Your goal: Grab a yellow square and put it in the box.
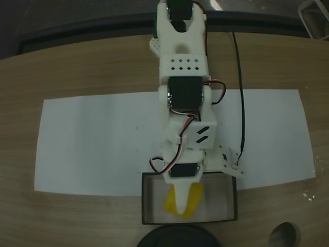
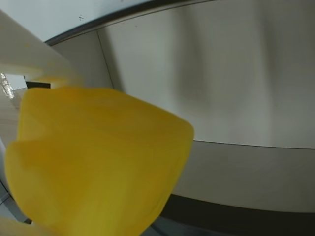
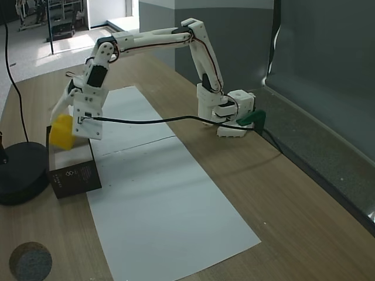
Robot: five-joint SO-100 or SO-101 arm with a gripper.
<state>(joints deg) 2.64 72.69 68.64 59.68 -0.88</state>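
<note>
I count one white five-joint arm (image 3: 176,41) with black servo motors, carrying one two-finger gripper (image 1: 181,206). I count one small bright yellow square block (image 3: 61,131), seen between the gripper's fingers in a fixed view. I count one shallow rectangular box with thin black walls (image 1: 226,220) and a pale inside. I count one long white paper sheet (image 3: 170,205) on one wooden tabletop (image 3: 304,222). I count one round black base (image 3: 20,172) beside the box, one black cable (image 1: 240,87) running along the arm, and one green clamp (image 3: 253,118) at the arm's foot. I count one round dark mark (image 3: 29,261) on the wood.
</note>
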